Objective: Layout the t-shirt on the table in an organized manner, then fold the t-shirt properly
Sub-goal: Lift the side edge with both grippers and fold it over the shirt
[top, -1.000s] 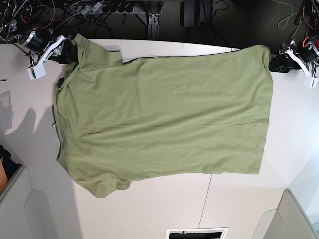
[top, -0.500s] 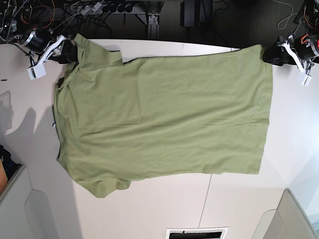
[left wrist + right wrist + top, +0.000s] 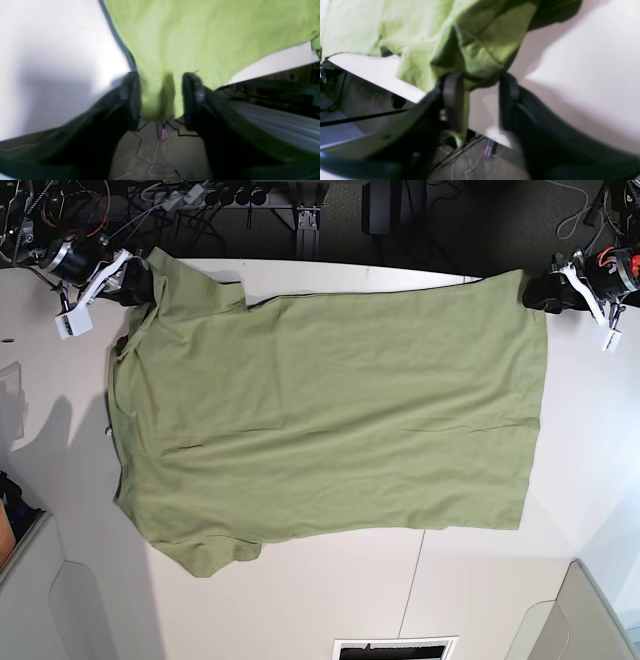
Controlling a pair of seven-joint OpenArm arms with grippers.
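Observation:
The olive t-shirt lies spread flat on the white table, collar and sleeves to the left, hem to the right. My left gripper is at the far hem corner. In the left wrist view the left gripper stands open with that t-shirt corner lying between its fingers, over the table edge. My right gripper is at the far sleeve. The right gripper is open; the rumpled sleeve hangs against one of its fingers, with bare table showing in the gap.
Grey bins stand at the near left and near right corners. A vent slot sits at the front edge. Cables and stands crowd the floor behind the table's far edge, which runs right beside both grippers.
My left arm has moved toward the far edge and in onto the hem corner. Both grippers' jaws have narrowed. The right arm has shifted only slightly; the shirt lies unchanged.

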